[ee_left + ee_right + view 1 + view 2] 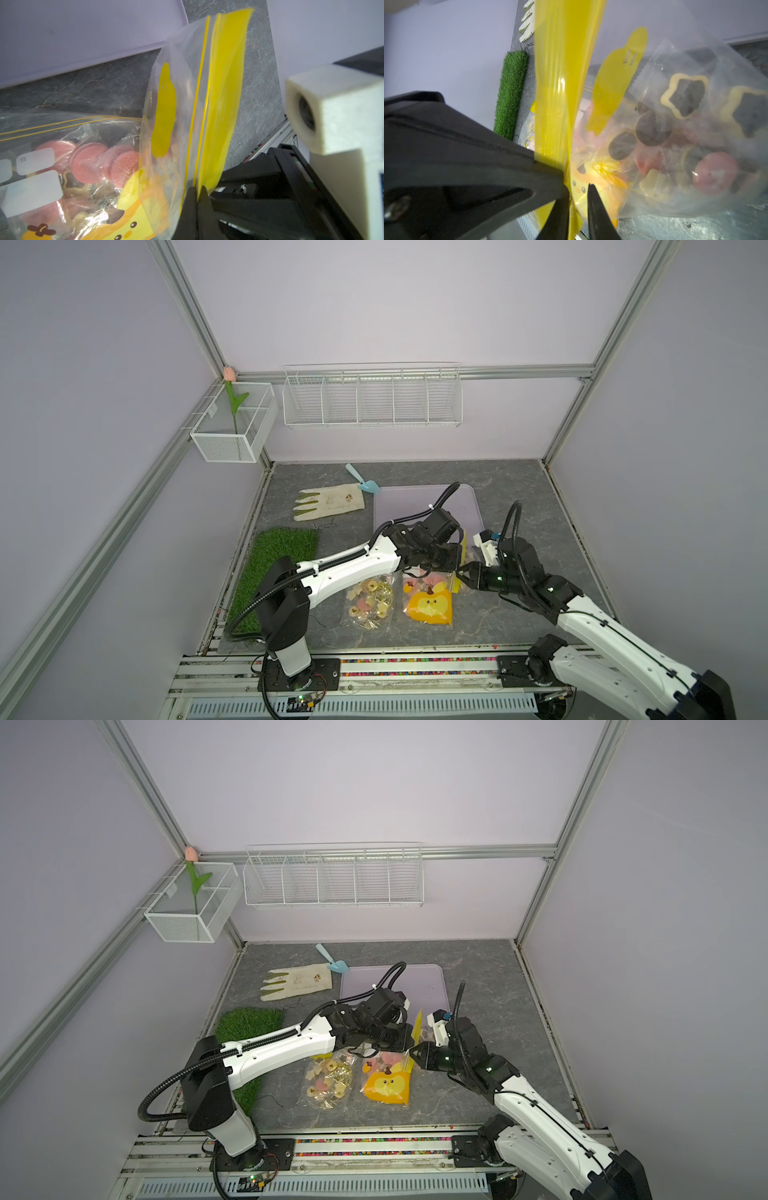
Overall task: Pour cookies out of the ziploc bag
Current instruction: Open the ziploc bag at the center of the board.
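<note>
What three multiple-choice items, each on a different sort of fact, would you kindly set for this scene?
1. Where does the blue scoop lie?
A. On the grass mat
B. Beside the glove and tray
C. In the wire basket

2. What colour is the ziploc bag's top strip?
A. Yellow
B. Green
C. Red

3. What is the left claw doing?
A. Open over the tray
B. Shut on the glove
C. Shut on the bag's top strip

Answers: 1 B, it lies by the glove's cuff; 2 A, yellow in both wrist views; 3 C, its tips meet on the strip.
</note>
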